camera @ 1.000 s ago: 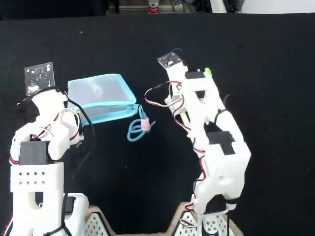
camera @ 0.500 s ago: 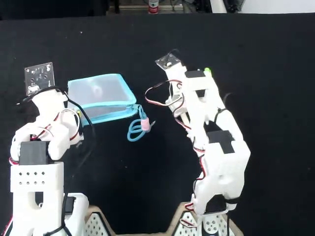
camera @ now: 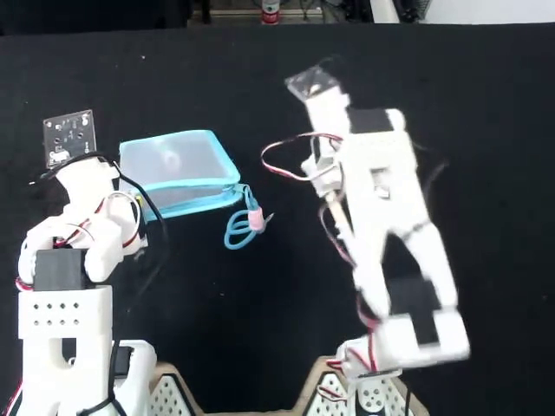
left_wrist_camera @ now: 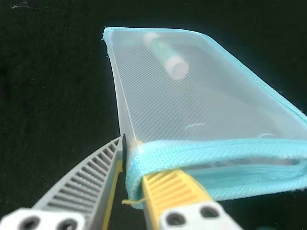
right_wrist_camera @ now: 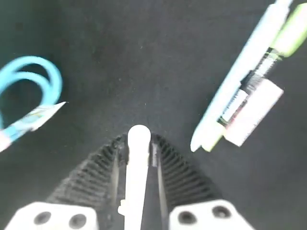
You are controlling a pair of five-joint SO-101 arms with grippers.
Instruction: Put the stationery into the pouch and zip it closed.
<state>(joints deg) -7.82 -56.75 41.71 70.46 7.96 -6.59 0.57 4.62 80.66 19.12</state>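
The pouch [camera: 178, 165] is held up by one corner in front of our left arm. Its zip edge runs across toward the blue loop [camera: 241, 227] at the end nearer our right arm. Our left gripper [left_wrist_camera: 129, 160] is closed on the zip-edge corner away from that loop, holding it up. Our right gripper [right_wrist_camera: 138, 143] is clamped on a white pen [right_wrist_camera: 135, 191], whose long axis points straight out between the fingers. More pens [right_wrist_camera: 244, 96] lie on the counter beside it. From the right gripper the pouch sits off to our left, with the loop between them. We judge the white pen must be aimed at the zip edge from the loop end. We cannot tell how wide the mouth gapes.
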